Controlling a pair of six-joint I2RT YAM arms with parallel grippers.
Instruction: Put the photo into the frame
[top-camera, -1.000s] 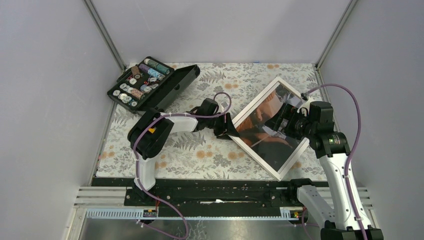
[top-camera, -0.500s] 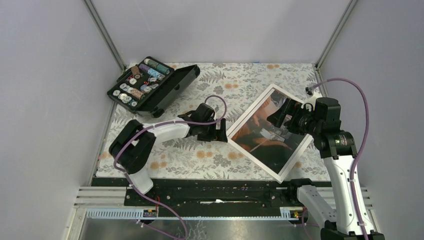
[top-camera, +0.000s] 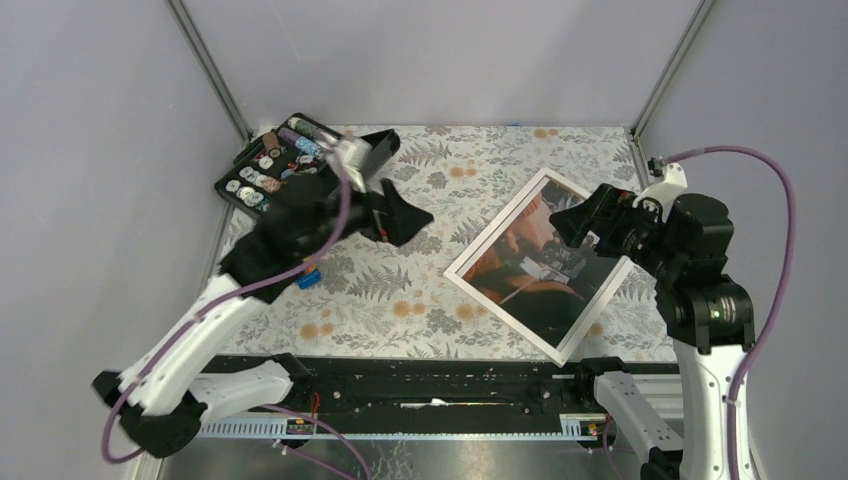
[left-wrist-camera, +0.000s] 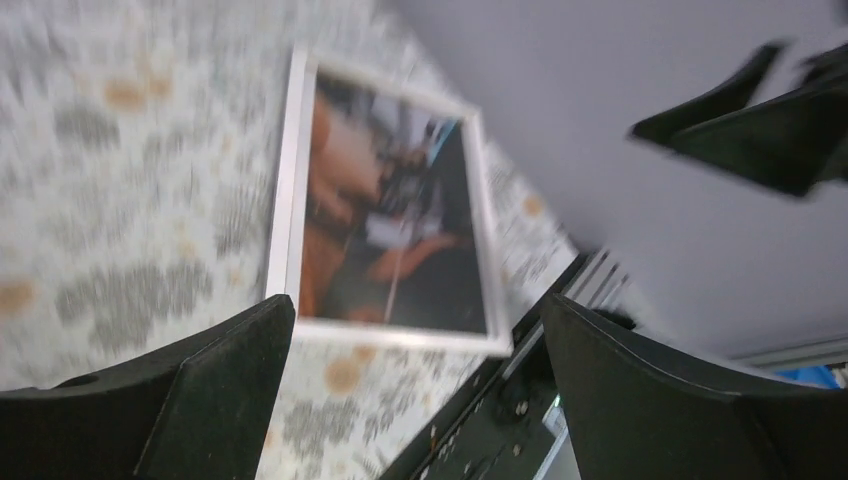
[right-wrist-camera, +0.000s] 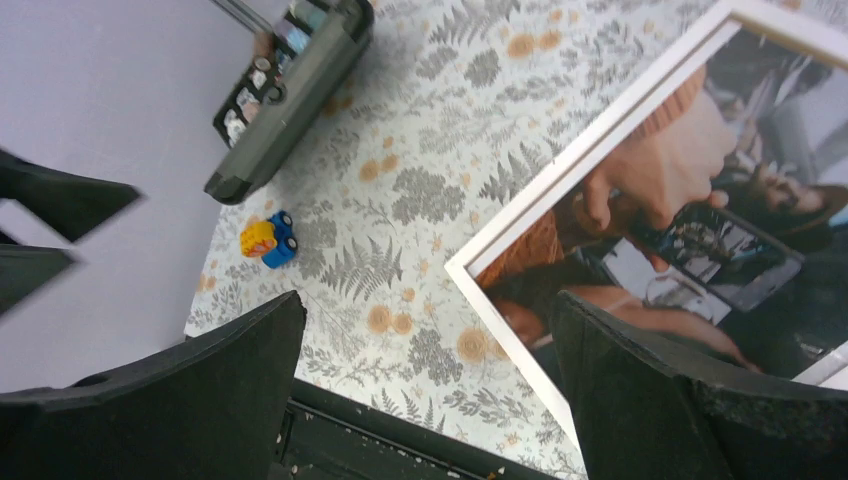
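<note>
The pale-edged frame (top-camera: 505, 315) lies flat on the flowered cloth at the right, turned diagonally. The dark, orange-toned photo (top-camera: 530, 270) sits inside its borders. My left gripper (top-camera: 405, 215) hangs open above the cloth, left of the frame and apart from it, holding nothing. Its blurred wrist view shows the frame (left-wrist-camera: 280, 200) and the photo (left-wrist-camera: 390, 240) beyond the open left gripper (left-wrist-camera: 415, 305). My right gripper (top-camera: 570, 222) is raised over the frame's far right part, open and empty. Below the right gripper (right-wrist-camera: 428, 298) lie the frame's edge (right-wrist-camera: 590, 150) and the photo (right-wrist-camera: 680, 200).
An open black case (top-camera: 300, 170) with spools and small round pieces stands at the back left, also seen as the case (right-wrist-camera: 290, 100). A small yellow and blue toy block (top-camera: 308, 278) lies under the left arm, shown as the block (right-wrist-camera: 268, 238).
My left gripper opened, let go of the frame's left corner and rose back to the left. The right gripper lifted up and back. The frame settled flat.
</note>
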